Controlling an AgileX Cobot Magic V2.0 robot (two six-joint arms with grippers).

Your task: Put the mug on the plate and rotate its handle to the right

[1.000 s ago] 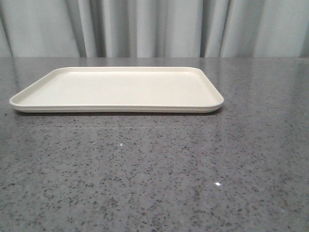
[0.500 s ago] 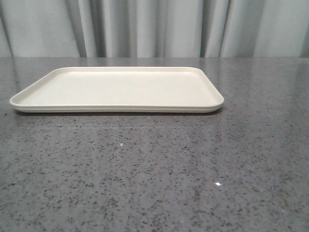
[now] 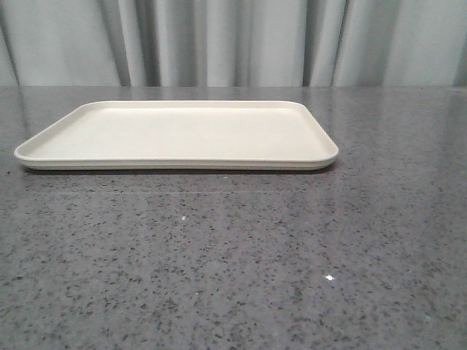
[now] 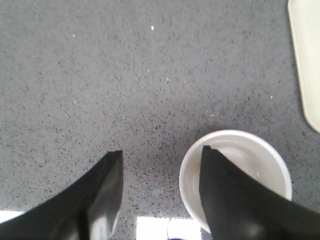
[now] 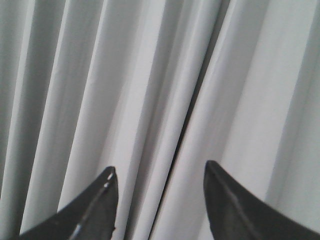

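The cream plate [image 3: 175, 135] lies flat on the grey table, and no mug or gripper shows in the front view. In the left wrist view the white mug [image 4: 250, 152] is seen from above, standing on the table beside a corner of the plate [image 4: 306, 60]. My left gripper [image 4: 162, 150] is open over it. One finger [image 4: 235, 200] covers part of the mug's mouth and the other [image 4: 97, 195] is over bare table. The handle is hidden. My right gripper [image 5: 160, 166] is open and holds nothing, facing the curtain.
A speckled grey tabletop [image 3: 241, 255] stretches in front of the plate. A pleated grey curtain [image 3: 233, 40] hangs behind the table.
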